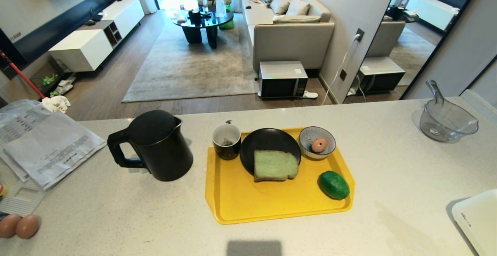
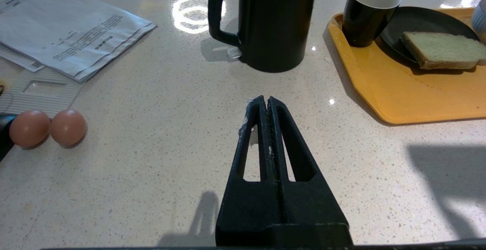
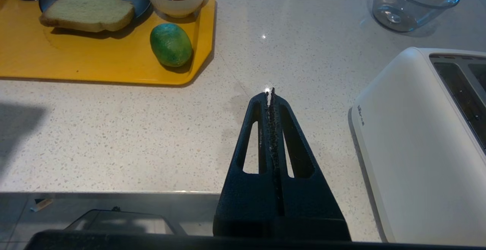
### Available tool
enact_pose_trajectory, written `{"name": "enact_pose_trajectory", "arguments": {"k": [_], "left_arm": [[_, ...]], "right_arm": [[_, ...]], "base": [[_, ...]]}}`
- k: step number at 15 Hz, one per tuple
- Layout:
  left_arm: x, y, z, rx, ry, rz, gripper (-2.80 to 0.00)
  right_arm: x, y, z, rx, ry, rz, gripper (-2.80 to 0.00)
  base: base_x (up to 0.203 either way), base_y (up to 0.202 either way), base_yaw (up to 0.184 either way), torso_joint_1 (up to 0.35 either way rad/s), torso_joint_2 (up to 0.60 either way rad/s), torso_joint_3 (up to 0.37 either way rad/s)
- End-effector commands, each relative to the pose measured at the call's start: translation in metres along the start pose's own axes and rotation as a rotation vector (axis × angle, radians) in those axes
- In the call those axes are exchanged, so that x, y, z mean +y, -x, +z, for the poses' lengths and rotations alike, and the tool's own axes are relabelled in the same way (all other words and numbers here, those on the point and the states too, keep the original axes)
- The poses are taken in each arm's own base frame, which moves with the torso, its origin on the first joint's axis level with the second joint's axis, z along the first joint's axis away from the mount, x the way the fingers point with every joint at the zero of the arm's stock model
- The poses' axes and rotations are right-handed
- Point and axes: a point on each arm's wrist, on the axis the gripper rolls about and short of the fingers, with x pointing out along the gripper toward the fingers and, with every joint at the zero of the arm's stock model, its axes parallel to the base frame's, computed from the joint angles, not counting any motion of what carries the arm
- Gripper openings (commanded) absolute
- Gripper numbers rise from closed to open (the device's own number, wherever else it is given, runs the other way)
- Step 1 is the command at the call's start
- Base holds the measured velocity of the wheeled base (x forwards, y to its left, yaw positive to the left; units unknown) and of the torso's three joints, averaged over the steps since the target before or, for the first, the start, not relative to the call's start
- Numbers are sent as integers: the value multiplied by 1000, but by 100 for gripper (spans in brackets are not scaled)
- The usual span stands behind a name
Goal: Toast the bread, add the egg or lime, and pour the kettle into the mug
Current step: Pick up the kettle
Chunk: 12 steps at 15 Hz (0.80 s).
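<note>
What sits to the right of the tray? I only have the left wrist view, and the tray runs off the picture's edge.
Observer: A white toaster stands on the counter there, slots facing up; the right wrist view shows it beside the right gripper.
Operator: Is anything on the tray besides the bread and the mug?
Observer: Yes, the lime lies on the tray, near its right edge.
Operator: And an egg?
Observer: One egg sits in a striped bowl on the tray's far right corner.
Operator: Is the right gripper holding anything?
Observer: No, its fingers are shut on nothing, above bare counter.
</note>
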Motion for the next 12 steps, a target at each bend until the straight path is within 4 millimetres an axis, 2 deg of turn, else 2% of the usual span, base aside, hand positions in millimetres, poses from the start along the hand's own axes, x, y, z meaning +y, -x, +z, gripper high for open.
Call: {"name": "enact_pose_trajectory", "arguments": {"k": [1,12], "left_arm": [[0,-1,-4,13,2,2,-280],[0,-1,-4,13,1,1,-280]], "right_arm": [[0,0,0,2,0,-2,-280],[0,0,0,1,-2,4,-280]], "base": [[0,0,0,0,0,0],[0,0,0,0,0,0]]}}
